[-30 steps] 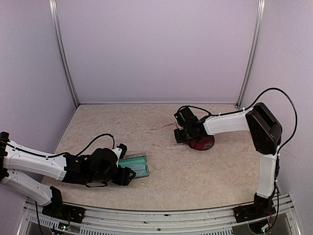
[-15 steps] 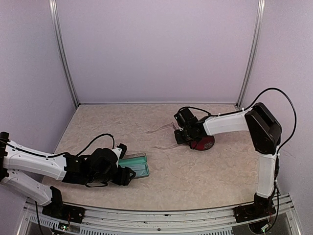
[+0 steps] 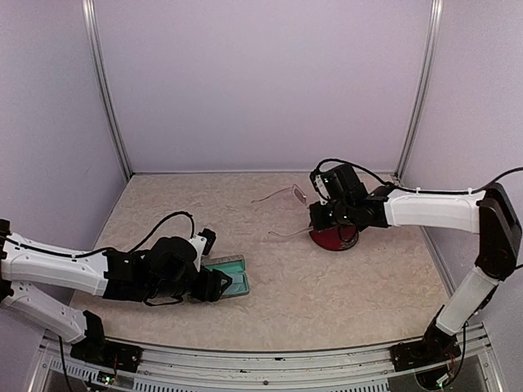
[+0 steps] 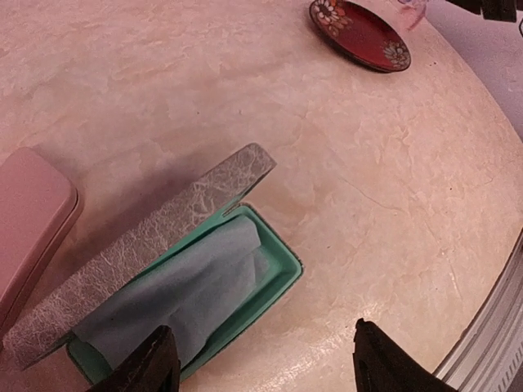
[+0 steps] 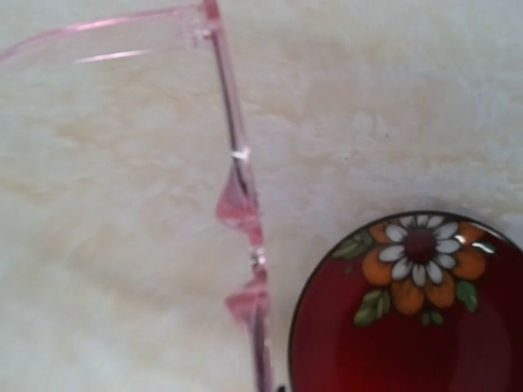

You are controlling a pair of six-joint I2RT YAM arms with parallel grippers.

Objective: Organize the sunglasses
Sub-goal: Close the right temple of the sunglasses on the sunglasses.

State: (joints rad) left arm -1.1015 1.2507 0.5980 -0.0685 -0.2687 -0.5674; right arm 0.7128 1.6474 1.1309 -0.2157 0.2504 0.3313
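Note:
A pale pink thin-framed pair of sunglasses (image 3: 288,194) hangs above the table, its slim arms spread out to the left. My right gripper (image 3: 317,214) is shut on the frame's front. In the right wrist view the frame (image 5: 237,196) runs top to bottom, nose pads showing, beside a red flowered plate (image 5: 409,327). My left gripper (image 3: 214,286) stands open just off the corner of an open green case (image 4: 274,273) with a grey lid (image 4: 147,237). A light-blue cloth (image 4: 188,286) lies inside the case. Nothing is between the left fingers (image 4: 159,351).
The red plate (image 3: 333,239) sits on the table under the right wrist. A shut pink case (image 4: 29,220) lies left of the green one. Purple walls close the table on three sides.
My right gripper has closed on the sunglasses and carried them up and to the right, off the table. The left arm has shifted slightly and stays open by the case.

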